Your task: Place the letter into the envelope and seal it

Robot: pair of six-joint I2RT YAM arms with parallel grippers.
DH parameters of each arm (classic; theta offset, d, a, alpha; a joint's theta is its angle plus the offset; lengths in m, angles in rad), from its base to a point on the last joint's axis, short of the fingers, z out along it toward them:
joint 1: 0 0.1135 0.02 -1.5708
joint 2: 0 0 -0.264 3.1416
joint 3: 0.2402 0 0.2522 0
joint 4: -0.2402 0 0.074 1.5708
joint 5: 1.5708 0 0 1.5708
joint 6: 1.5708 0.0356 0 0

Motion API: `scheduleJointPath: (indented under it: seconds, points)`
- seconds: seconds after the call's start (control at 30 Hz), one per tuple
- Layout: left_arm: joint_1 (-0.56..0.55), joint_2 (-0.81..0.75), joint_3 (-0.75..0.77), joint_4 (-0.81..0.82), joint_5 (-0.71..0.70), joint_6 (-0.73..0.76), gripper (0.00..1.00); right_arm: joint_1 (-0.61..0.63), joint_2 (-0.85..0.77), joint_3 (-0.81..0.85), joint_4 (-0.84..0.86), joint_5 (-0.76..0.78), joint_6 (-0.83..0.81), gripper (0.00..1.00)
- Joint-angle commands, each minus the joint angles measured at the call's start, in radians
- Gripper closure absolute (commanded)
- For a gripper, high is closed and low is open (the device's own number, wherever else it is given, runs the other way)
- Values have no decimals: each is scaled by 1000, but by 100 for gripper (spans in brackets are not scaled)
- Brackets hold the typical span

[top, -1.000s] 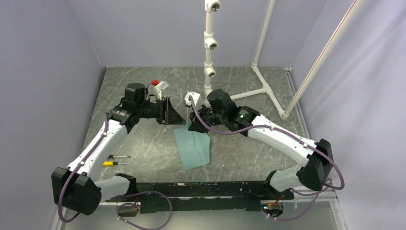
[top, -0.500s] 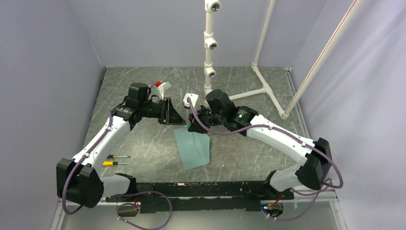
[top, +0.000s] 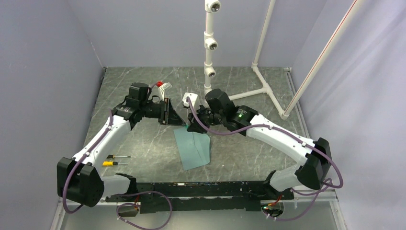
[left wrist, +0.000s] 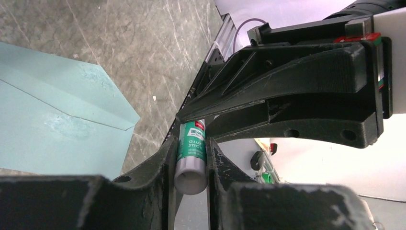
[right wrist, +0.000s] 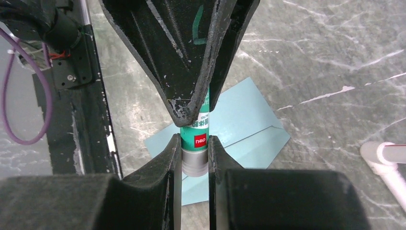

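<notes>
The teal envelope lies flat on the marble table, flap side up; it also shows in the left wrist view and the right wrist view. The letter does not show in any view. Above the envelope's far edge a green glue stick hangs between the two grippers. My left gripper is shut on its pale grey end. My right gripper is shut on the other end, by the red label. In the top view the left gripper and right gripper meet tip to tip.
Two small screwdrivers lie at the left, near the left arm. A white pipe frame stands at the back and its foot shows in the right wrist view. A red and white item sits behind the left gripper.
The left gripper's jaws have closed in onto the glue stick's free end, and the left arm has edged slightly toward the right gripper. The right gripper and the envelope have not moved.
</notes>
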Motion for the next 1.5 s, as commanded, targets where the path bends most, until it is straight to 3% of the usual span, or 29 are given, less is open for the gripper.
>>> scheduleJointPath:
  seconds: [0.0, 0.1, 0.17, 0.23, 0.33, 0.43, 0.57, 0.7, 0.97, 1.17, 1.47]
  points:
    - [-22, -45, 70, -24, 62, 89, 98, -36, -17, 93, 51, -19, 107, 82]
    - [-22, -71, 92, 41, -2, 33, 98, -167, -103, 34, 170, -188, 289, 40]
    - [-22, -82, 91, 136, -48, -62, 98, -263, -172, -45, 327, -267, 467, 24]
    - [-22, -91, 83, 259, -93, -195, 98, -334, -206, -75, 417, -275, 647, 18]
    - [-22, -90, 81, 429, -151, -396, 98, -365, -201, -67, 446, -219, 906, 18]
    - [-22, -74, 106, 482, -185, -513, 97, -365, -198, -128, 530, -184, 1166, 20]
    - [-22, -46, 126, 510, -210, -642, 98, -364, -182, -250, 827, -255, 1419, 20]
    - [-22, -31, 115, 605, -193, -750, 97, -364, -167, -264, 893, -290, 1451, 23]
    - [-22, -36, 110, 650, -175, -806, 98, -357, -150, -269, 1052, -327, 1510, 48]
    - [-23, -31, 110, 728, -135, -846, 98, -353, -130, -274, 1108, -324, 1544, 53]
    - [-24, -41, 114, 697, -131, -817, 98, -351, -106, -250, 1137, -334, 1564, 61]
